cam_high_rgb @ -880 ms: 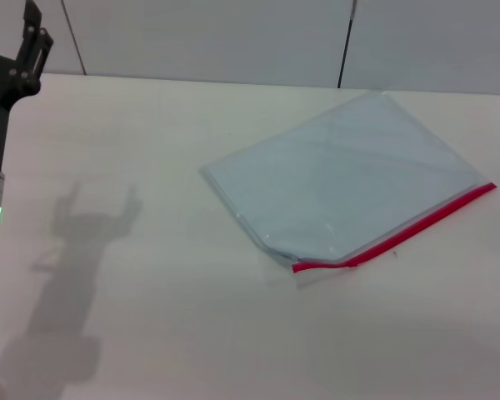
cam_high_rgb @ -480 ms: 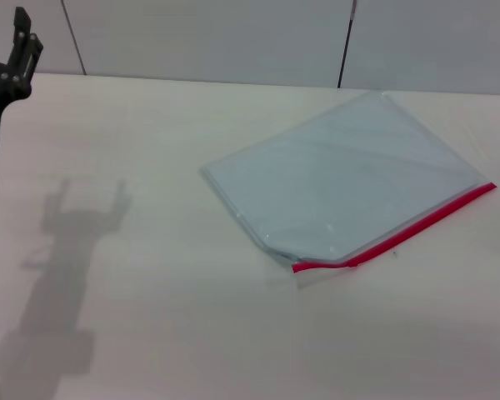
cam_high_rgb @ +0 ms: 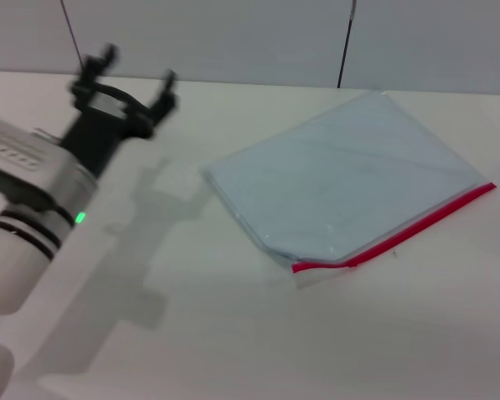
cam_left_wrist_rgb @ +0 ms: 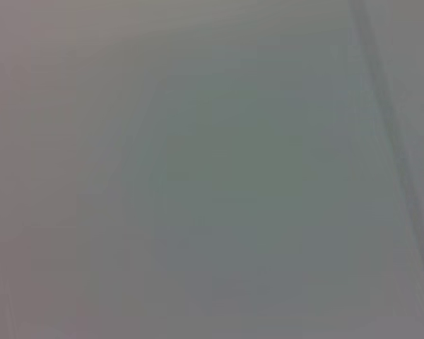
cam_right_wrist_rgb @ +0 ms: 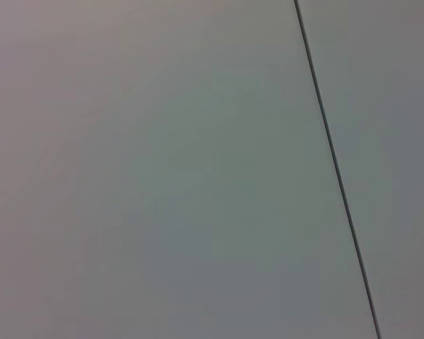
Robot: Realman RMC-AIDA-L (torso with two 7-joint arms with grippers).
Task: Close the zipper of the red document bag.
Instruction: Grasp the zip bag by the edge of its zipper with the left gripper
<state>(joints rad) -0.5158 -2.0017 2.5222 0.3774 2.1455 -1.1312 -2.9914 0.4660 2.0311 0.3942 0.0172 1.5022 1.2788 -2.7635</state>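
Note:
The red document bag [cam_high_rgb: 346, 179] lies flat on the white table, right of centre in the head view. It is a translucent pale blue-grey pouch. Its zipper [cam_high_rgb: 400, 233] is the bright red strip along the near right edge, with the near end bent where the corner lifts. My left gripper [cam_high_rgb: 133, 73] hangs above the table at the far left, well short of the bag, its two black fingers spread apart and empty. The right gripper is out of view. Both wrist views show only grey wall panels.
The white table [cam_high_rgb: 233, 333] stretches bare in front of and to the left of the bag. A grey panelled wall [cam_high_rgb: 233, 33] with a dark seam [cam_high_rgb: 345, 42] stands behind the table's far edge.
My left arm has swung in from the far left edge toward the right and forward, now closer to the bag. The bag has not moved.

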